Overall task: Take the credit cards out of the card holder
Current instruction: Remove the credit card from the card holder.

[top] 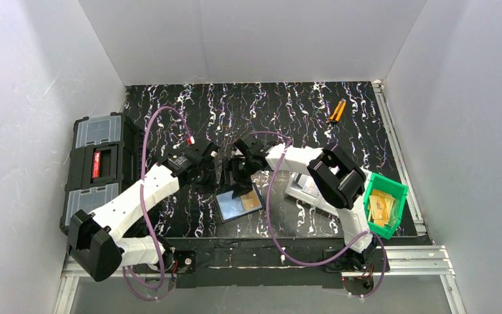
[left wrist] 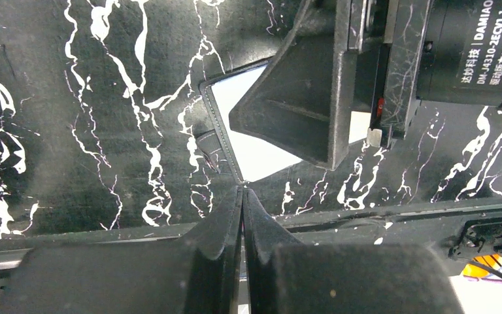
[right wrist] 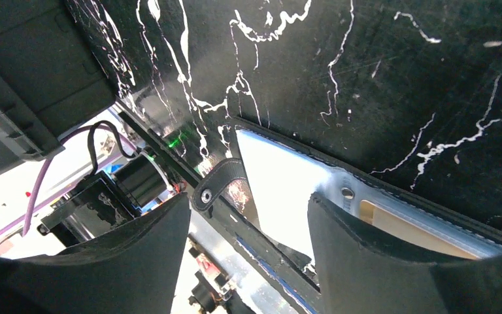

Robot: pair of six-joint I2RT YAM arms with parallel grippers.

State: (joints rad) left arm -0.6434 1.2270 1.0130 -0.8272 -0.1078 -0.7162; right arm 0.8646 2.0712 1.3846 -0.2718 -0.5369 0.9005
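One DAMIAO-marked motor (left wrist: 477, 52) near card holder (left wrist: 261, 160)

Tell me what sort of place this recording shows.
Most likely a lab robot test cell, not a home: plain white panels box in a black marbled table, with a black toolbox and a green parts bin at its sides.

The table (top: 287, 104) is veined white on black. The card holder (top: 232, 207) is lined blue-grey; its credit card (top: 252, 202) is coloured orange-tan.
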